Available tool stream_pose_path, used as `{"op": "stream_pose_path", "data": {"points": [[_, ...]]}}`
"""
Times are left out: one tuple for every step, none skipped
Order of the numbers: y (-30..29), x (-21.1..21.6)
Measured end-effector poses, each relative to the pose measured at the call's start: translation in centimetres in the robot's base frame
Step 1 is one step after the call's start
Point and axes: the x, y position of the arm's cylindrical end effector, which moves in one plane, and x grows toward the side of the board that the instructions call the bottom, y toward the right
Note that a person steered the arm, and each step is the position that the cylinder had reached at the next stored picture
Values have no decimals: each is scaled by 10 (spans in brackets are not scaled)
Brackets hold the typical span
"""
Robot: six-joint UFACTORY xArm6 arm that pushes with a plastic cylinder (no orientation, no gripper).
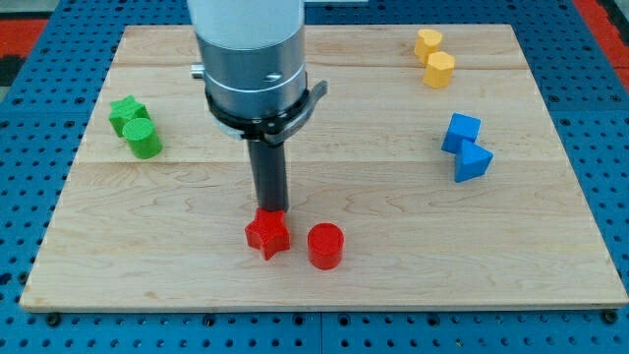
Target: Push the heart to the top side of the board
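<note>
Parking tip point(270, 209) at the top edge of red star point(267, 234), touching or nearly so. Red cylinder point(325, 246) just beside the star, on the view's right. Wrong neighbourhood for this job.

Reading the heart point(428, 42) as the upper of the two yellow pieces, near the top-right corner of the board point(324, 290). Small in the view, so a judgement, not a certainty. Yellow block point(439, 70) touching or almost touching it, just below and to the right. Heart close to the top edge, so little travel left.

No jaws on this rig: bare rod only, nothing to hold apart, together or clamped.

Suggested for a clean push:
- Back up off the red star first; avoid dragging it or the cylinder along.
- Cross the bare middle toward the view's upper right, keeping left of blue cube point(461, 131) and blue triangle point(473, 161).
- Come in under the heart from its lower left, not through the yellow block.
- Push straight toward the view's top, slow, centred on the heart to stop it spinning off the tip.
- Stop short of the edge; risk of tipping it off the board.

Green star point(126, 112) and green cylinder point(143, 139) close together at the view's left, no concern.

Containers: none in view. All blocks loose on the flat board.
</note>
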Motion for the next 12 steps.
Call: {"op": "stream_pose_path", "data": {"points": [[-3, 0], [-3, -8], [-3, -11], [-3, -11], [49, -33], [95, -79], [145, -126], [178, -148], [236, -173], [285, -223], [248, -273], [150, -245]]}}
